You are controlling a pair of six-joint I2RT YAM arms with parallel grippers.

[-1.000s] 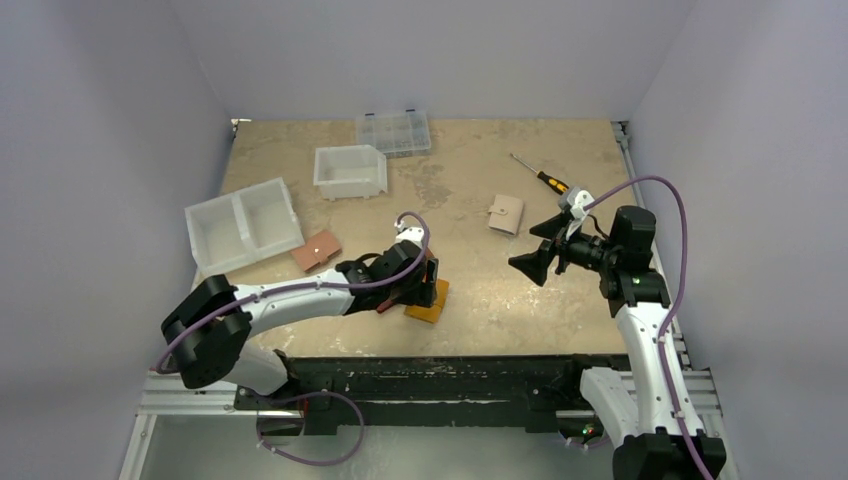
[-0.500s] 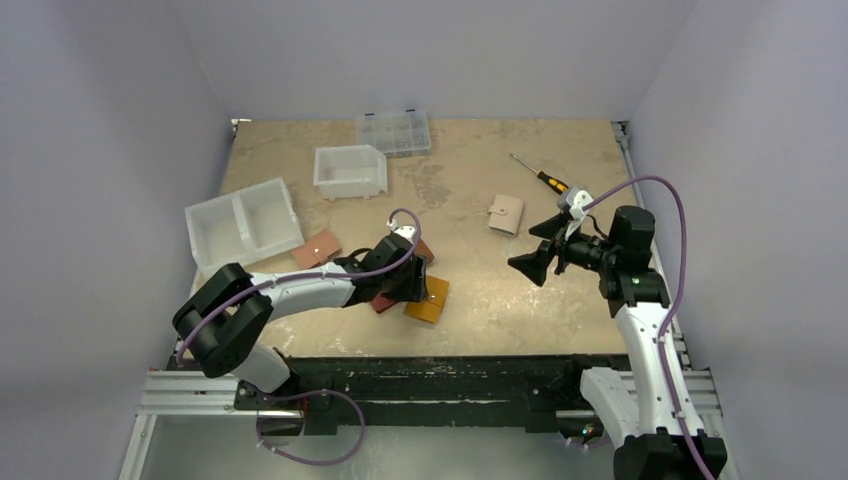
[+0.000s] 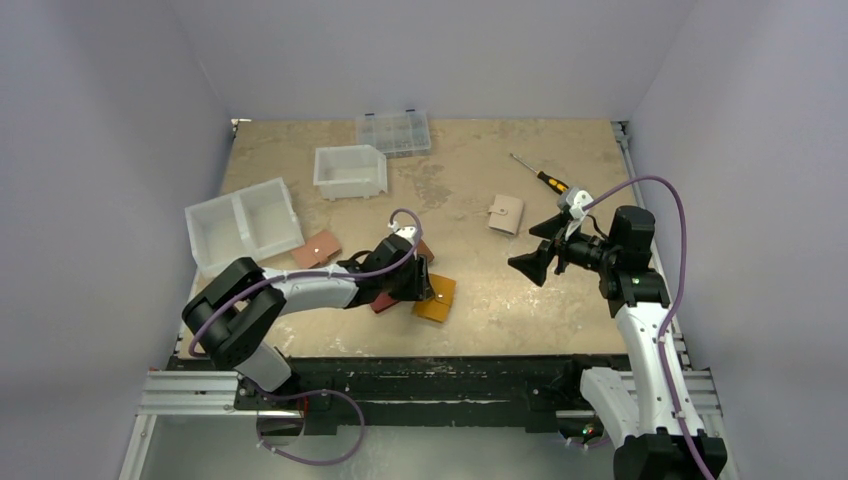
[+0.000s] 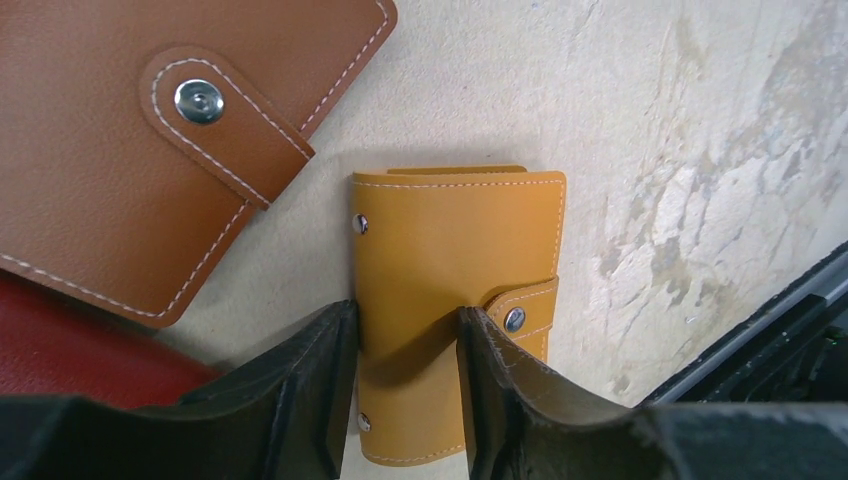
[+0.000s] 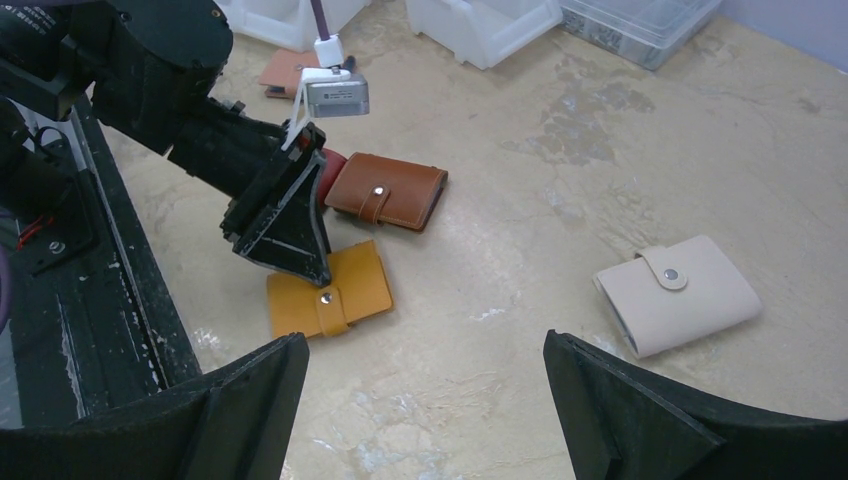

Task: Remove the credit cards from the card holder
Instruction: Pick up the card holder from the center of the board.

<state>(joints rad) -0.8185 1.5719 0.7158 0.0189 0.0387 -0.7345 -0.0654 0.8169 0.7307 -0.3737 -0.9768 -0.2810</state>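
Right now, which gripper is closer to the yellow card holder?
Left. The left gripper sits over the card holder, fingertips down on it; the right gripper hangs open well off to its right, nearer the cream wallet.

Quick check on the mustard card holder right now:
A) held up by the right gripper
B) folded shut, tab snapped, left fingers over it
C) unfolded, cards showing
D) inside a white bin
B: in the left wrist view the card holder lies folded with its snap tab fastened and no cards showing, and the left gripper has its fingers apart over the holder's near end.
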